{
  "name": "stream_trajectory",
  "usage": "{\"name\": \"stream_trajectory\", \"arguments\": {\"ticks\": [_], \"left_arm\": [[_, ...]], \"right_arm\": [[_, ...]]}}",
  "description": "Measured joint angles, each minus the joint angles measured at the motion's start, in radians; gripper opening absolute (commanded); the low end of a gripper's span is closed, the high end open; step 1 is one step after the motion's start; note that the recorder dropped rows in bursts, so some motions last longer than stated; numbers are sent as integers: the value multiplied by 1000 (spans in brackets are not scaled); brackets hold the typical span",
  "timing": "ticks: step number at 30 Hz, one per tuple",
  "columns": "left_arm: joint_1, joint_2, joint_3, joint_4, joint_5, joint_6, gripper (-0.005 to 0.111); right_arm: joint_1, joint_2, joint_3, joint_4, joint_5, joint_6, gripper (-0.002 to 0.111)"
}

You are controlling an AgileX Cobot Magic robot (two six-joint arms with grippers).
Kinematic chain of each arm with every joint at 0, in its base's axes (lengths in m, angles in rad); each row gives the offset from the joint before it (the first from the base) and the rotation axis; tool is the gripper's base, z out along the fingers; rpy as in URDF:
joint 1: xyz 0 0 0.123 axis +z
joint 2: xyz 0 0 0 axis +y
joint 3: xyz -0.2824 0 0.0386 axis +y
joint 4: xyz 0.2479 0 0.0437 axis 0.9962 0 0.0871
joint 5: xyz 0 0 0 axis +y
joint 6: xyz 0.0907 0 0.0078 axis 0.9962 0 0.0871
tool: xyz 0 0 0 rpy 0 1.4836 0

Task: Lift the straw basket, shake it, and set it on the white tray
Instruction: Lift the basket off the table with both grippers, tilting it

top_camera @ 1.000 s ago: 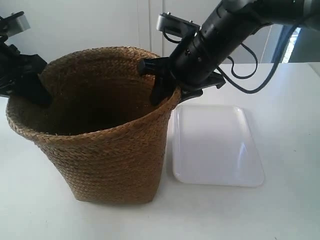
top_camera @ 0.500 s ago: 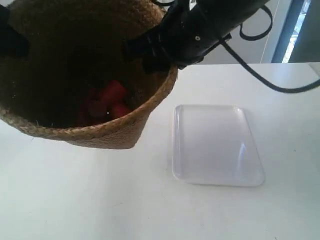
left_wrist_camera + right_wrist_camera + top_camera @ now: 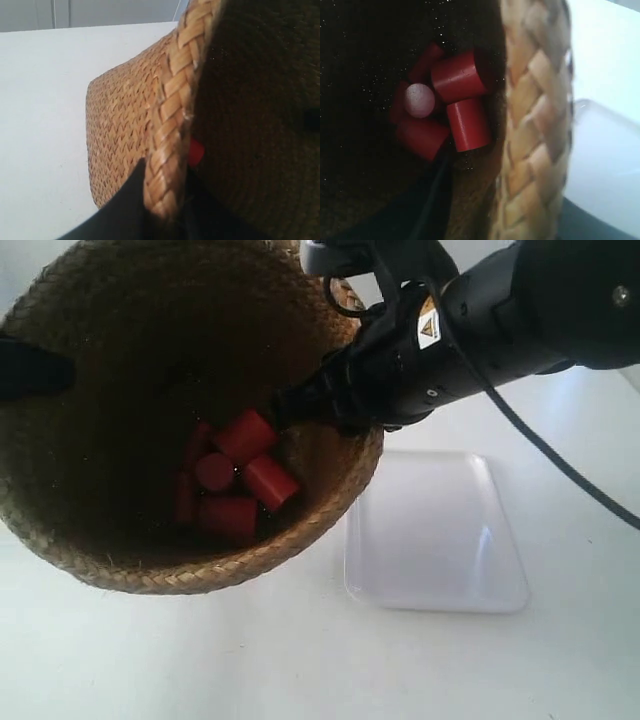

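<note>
- The straw basket [image 3: 150, 550] hangs tilted above the table, beside the white tray [image 3: 440, 540]; red cylinders [image 3: 240, 475] lie inside
- The left gripper [image 3: 162, 215] and right gripper [image 3: 515, 225] each clamp its rim; this looks like the shake step
- Next: level it, carry it over the tray, lower it squarely

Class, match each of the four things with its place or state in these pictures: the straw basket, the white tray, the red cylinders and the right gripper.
Things:
1. straw basket
2. white tray
3. red cylinders
4. right gripper

Places or states:
A. heaped together inside the basket
B. held up and tilted, its mouth towards the exterior camera
C. clamped on the basket's rim
D. lying flat on the table

Pairs: 1-B, 2-D, 3-A, 4-C
</note>
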Motion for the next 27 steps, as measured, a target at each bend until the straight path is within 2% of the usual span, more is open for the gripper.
{"name": "stream_trajectory", "arguments": {"ticks": [6,10,14,27], "left_arm": [[-6,12,2,-42,-27,24,0],[-56,48,2,-46,-35,43,0],[-60,48,2,-28,-27,43,0],[-61,38,2,36,-34,39,0]], "right_arm": [[0,0,2,24,-15,22,0],[0,2,12,-1,27,28,0],[0,-1,19,-3,49,31,0],[0,-11,71,-1,-33,34,0]]}}
